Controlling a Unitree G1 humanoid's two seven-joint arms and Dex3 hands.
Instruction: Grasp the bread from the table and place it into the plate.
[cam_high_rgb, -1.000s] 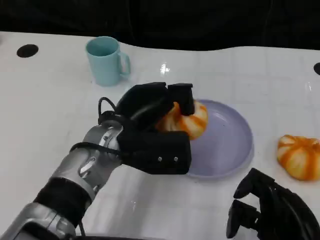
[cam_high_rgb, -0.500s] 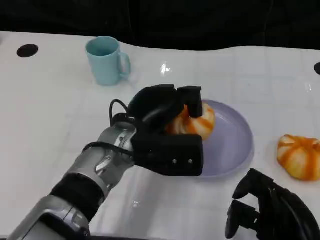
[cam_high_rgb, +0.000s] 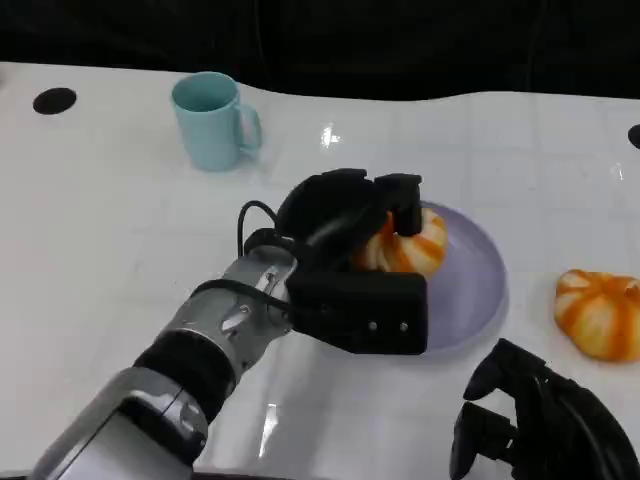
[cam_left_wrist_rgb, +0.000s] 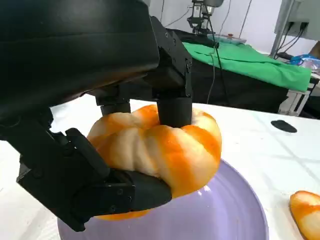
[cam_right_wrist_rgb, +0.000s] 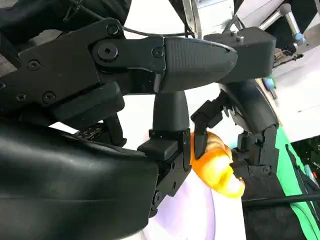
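Left wrist view: left hand clasps the bread around its sides above the plate; probably soft, light, squashable.

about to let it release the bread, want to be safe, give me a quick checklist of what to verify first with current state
1. Left hand holds the bread: ok, fingers on both sides in the left wrist view.
2. Bread over the plate: ok.
3. Bread resting on the plate: cannot tell.
4. Plate free where the bread will land: ok.
5. Right hand out of the way: ok, near the table edge.
6. Second bread and mug apart from the plate: ok.
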